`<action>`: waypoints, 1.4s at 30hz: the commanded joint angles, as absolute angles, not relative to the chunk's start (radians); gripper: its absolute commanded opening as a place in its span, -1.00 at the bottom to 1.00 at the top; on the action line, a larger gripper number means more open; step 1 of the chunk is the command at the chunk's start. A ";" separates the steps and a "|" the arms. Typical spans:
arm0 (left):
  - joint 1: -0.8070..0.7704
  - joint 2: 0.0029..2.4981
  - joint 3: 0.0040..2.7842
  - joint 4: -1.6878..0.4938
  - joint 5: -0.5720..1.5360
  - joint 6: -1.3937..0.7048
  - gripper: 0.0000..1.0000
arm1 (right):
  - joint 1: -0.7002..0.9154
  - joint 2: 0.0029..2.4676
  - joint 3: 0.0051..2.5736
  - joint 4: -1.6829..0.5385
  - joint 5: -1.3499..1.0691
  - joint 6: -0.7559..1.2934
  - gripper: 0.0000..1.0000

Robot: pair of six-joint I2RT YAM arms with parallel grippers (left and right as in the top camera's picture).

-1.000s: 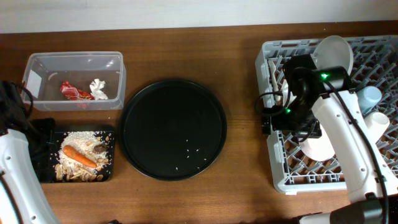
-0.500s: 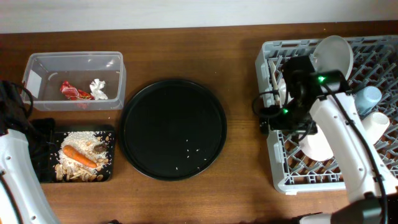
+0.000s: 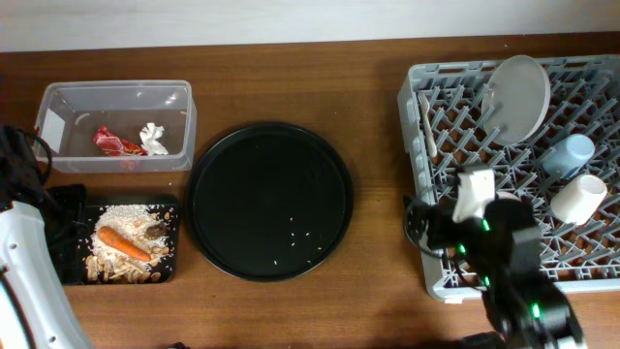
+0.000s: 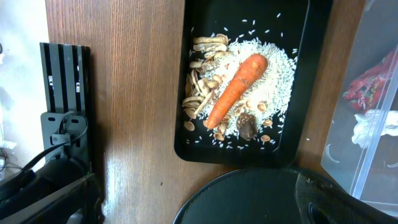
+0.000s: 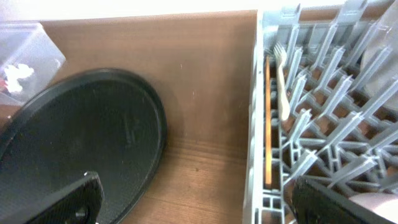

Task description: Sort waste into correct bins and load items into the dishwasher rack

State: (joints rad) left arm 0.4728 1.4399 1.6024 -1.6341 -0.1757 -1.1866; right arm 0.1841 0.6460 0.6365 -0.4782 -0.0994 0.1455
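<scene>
Plainly: red wrapper (image 3: 111,143) in clear tub (image 3: 116,86), print unreadable.

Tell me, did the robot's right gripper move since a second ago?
Yes. The right gripper mainly turned, barely shifting from its place over the dishwasher rack, near the fork.

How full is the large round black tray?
Almost empty: the round black tray holds only a few scattered rice grains.
</scene>
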 commanded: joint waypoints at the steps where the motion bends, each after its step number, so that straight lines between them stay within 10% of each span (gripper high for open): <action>1: 0.476 1.433 1.601 -1.636 -0.183 -1.196 0.98 | 0.184 0.433 0.497 -0.360 -0.090 0.105 0.97; 23: 0.476 1.433 1.602 -1.636 -0.183 -1.196 0.98 | -0.008 0.003 0.004 0.255 -0.093 0.112 0.97; 42: 0.476 1.433 1.601 -1.636 -0.183 -1.196 0.98 | -0.053 0.003 0.006 -0.076 -0.041 -0.048 0.97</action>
State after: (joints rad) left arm 0.4728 1.4399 1.6009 -1.6348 -0.1761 -1.1866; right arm -0.0452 0.0139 0.0105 -0.0689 -0.0566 -0.0132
